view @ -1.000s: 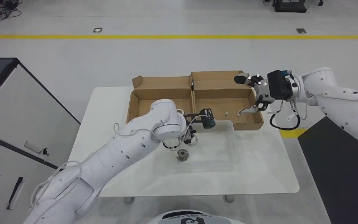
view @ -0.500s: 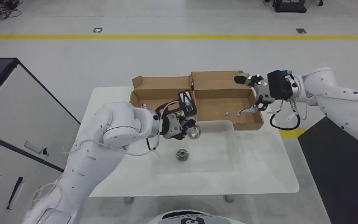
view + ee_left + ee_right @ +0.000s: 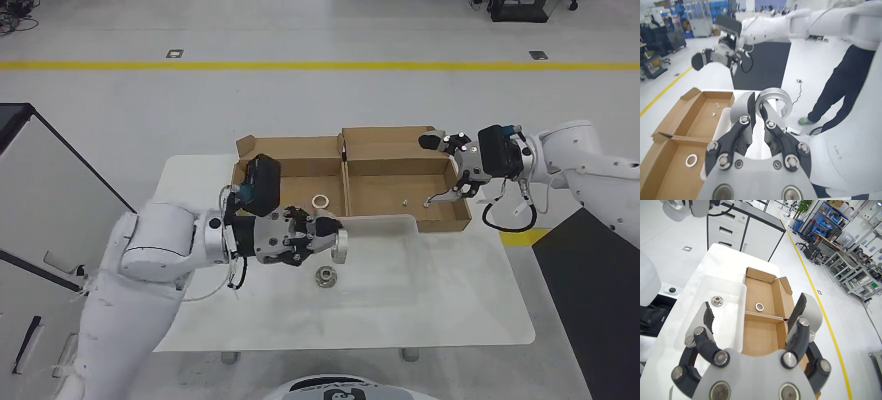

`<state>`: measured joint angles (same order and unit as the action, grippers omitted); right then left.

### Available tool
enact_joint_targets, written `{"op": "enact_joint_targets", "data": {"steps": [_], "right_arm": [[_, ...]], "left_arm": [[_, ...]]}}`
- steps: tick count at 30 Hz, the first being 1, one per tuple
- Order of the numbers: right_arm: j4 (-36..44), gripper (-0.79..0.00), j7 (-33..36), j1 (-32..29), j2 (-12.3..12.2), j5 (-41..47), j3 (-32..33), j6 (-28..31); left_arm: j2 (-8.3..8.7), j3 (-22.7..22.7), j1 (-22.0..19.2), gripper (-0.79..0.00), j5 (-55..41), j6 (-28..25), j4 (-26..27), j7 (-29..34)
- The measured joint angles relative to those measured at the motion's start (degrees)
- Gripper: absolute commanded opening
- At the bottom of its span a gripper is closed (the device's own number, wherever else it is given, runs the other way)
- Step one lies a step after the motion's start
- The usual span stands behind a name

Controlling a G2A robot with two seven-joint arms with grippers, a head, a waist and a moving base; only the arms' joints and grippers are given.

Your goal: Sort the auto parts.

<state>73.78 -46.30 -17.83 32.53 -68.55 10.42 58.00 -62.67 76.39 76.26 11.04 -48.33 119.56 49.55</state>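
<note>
My left gripper [image 3: 758, 110] is shut on the rim of a thick metal ring [image 3: 774, 102], held in the air. In the top view the left gripper [image 3: 331, 243] hangs over the white tray [image 3: 432, 226], just above a flanged metal hub [image 3: 325, 276] lying in it. A cardboard box [image 3: 290, 158] with two compartments stands behind the tray. A flat ring [image 3: 320, 202] lies in its left compartment, and small screws [image 3: 717, 104] lie in the right one. My right gripper [image 3: 447, 166] is open above the box's right end. Its wrist view shows the right gripper [image 3: 755, 313], the hub [image 3: 717, 300] and the flat ring [image 3: 759, 307].
The white table [image 3: 180, 250] has free room left of the tray and along its front edge. The box's raised flaps [image 3: 247, 148] stand at its back corners. A grey cabinet [image 3: 745, 228] stands beyond the table's far end.
My left arm has swung out to the left and turned its wrist, lifting the metal ring up from beside the hub. The right arm has not moved.
</note>
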Motion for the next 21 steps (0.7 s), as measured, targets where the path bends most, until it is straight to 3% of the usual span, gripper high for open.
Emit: {"op": "enact_joint_targets", "data": {"steps": [7,21], "right_arm": [[0.0,0.0,0.0,0.0,0.0,0.0,0.0,0.0],[0.0,0.0,0.0,0.0,0.0,0.0,0.0,0.0]], "left_arm": [[0.39,2.7,3.18,-0.785,-7.7,-9.59,-0.88,-9.7],[0.26,2.29,0.44,-0.785,-18.76,-9.67,1.19,-19.93]]}}
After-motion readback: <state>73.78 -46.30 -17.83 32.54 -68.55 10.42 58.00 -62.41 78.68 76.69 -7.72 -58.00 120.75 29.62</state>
